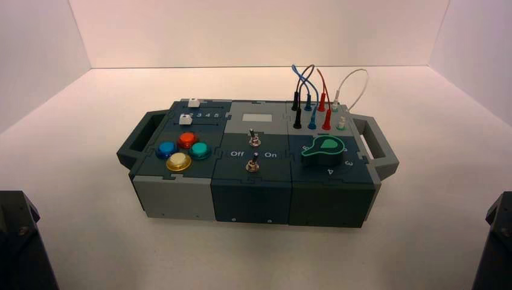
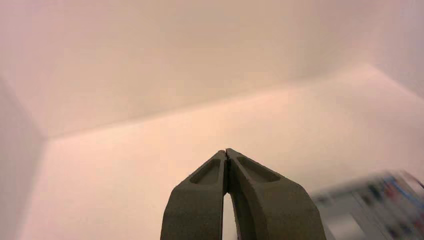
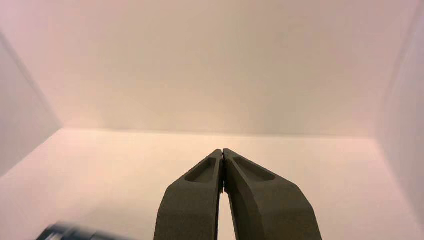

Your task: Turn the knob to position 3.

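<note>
On box (image 1: 181, 199) right: green teardrop knob (image 1: 323, 151), untouched.

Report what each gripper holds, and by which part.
Nothing is held. The left gripper and right gripper are both shut on empty air, parked away from the green knob.

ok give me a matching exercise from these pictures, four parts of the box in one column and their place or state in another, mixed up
Column one:
1. green knob
2. yellow button
3. plugged wires
4. left gripper

Column two:
A. far right part of the box's top, behind the knob
B. near right part of the box's top, among the dial numbers
C. shut, held away from the box
D. left part of the box's top, nearest of the four coloured buttons

Right pairs: 1-B, 2-D, 3-A, 4-C
</note>
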{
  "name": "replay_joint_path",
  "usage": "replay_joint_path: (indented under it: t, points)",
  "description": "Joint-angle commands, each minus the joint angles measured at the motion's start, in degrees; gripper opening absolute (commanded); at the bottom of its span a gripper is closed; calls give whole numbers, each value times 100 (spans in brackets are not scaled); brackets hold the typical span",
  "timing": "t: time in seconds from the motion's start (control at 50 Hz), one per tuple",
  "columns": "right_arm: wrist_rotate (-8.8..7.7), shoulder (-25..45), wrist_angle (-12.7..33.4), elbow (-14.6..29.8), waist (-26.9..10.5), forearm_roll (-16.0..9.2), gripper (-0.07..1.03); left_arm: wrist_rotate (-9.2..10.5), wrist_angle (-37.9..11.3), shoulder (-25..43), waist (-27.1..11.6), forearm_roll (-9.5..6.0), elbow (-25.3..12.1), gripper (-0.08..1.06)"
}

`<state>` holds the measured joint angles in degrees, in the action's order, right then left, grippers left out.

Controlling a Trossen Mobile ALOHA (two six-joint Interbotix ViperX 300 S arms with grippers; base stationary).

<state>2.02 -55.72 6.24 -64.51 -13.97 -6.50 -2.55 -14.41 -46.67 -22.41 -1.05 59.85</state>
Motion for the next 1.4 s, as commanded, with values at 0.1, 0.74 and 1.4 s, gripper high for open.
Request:
replay_joint_path:
  t: [0.1, 0.74, 1.4]
  points:
    - [18, 158, 642, 149, -606, -466, -2, -18, -589, 571, -747, -35, -448, -3]
    - [26, 2786, 1239, 492, -2470, -1441, -2, -53, -1248, 1626, -1310, -132, -571, -3]
    - [18, 4280, 1661, 1046, -2927, -1573, -2, 0, -1696, 1758, -2303, -255, -422, -3]
